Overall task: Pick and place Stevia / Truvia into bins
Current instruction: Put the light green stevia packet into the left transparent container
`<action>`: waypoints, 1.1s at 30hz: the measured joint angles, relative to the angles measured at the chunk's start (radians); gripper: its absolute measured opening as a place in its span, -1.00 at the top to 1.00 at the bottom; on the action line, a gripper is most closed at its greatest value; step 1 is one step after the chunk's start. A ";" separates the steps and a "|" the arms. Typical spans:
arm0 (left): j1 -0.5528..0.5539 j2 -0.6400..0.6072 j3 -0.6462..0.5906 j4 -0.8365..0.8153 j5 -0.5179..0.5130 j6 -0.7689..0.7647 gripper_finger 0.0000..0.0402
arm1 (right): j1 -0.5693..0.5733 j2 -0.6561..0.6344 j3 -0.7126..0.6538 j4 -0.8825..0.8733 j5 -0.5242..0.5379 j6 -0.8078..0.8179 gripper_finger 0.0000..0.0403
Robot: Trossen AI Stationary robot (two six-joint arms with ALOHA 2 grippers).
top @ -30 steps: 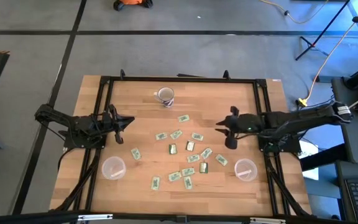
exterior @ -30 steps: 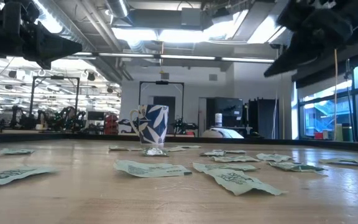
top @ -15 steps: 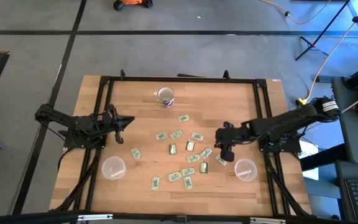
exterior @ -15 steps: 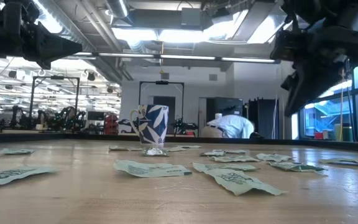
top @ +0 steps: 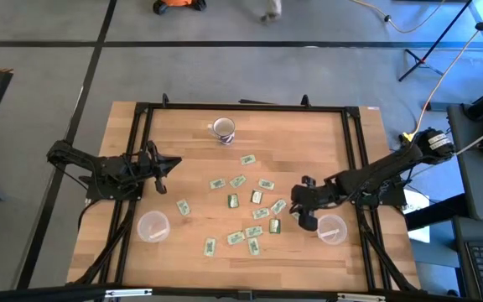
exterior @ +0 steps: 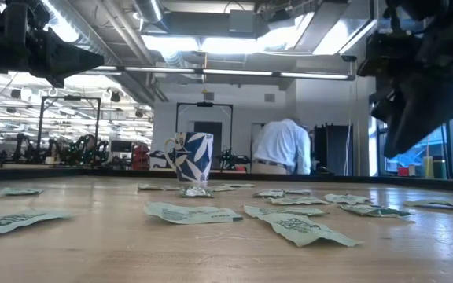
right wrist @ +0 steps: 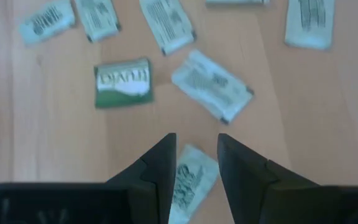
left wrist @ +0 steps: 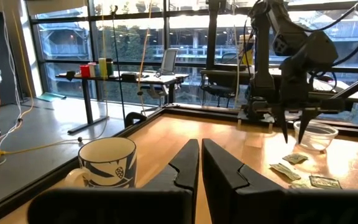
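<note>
truvia packets [top: 254, 212] lie scattered over the middle of the wooden tabletop [top: 191, 151], green and white, none of them in a cup. the right claw [top: 302, 216] has swung from well up near the tabletop's right middle a second ago down toward the near right part, and now hangs over the right edge of the scatter, just beside the right clear cup [top: 331, 228]. half a second ago it was a little farther from that cup. in the right wrist view its two dark fingers [right wrist: 160, 163] stand partly apart, pointing down, with one packet [right wrist: 188, 182] showing in the gap between them and lying flat on the wood below; whether the tips touch it i cannot tell. nothing is held. another packet, dark green with white lettering [right wrist: 122, 82], lies just beyond, beside a pale one [right wrist: 211, 85].

the left claw [top: 164, 168] waits unmoved over the tabletop's left side, fingers [left wrist: 185, 165] pressed nearly together and empty, above and apart from the left clear cup [top: 152, 226]. both cups sit where they were.

the white mug with a blue leaf pattern [top: 222, 128] stands at the far middle, unchanged. in the low view a person in a white shirt [exterior: 282, 146] now stands upright in the room behind, where earlier they were bent low
</note>
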 joint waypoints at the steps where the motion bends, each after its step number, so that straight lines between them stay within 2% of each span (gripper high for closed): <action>1: 0.000 0.000 0.000 0.000 0.000 0.000 0.93 | 0.003 0.000 0.000 0.011 0.002 -0.001 0.40; 11: 0.000 0.000 0.000 0.000 0.000 0.000 0.93 | 0.016 0.030 0.000 0.000 0.004 0.016 0.43; 22: 0.000 0.000 0.000 -0.006 -0.001 0.000 0.92 | 0.016 0.193 0.000 -0.003 -0.015 0.029 0.64; 33: 0.000 0.000 0.000 -0.006 -0.002 0.000 0.92 | 0.016 0.212 0.003 0.004 -0.027 0.026 0.88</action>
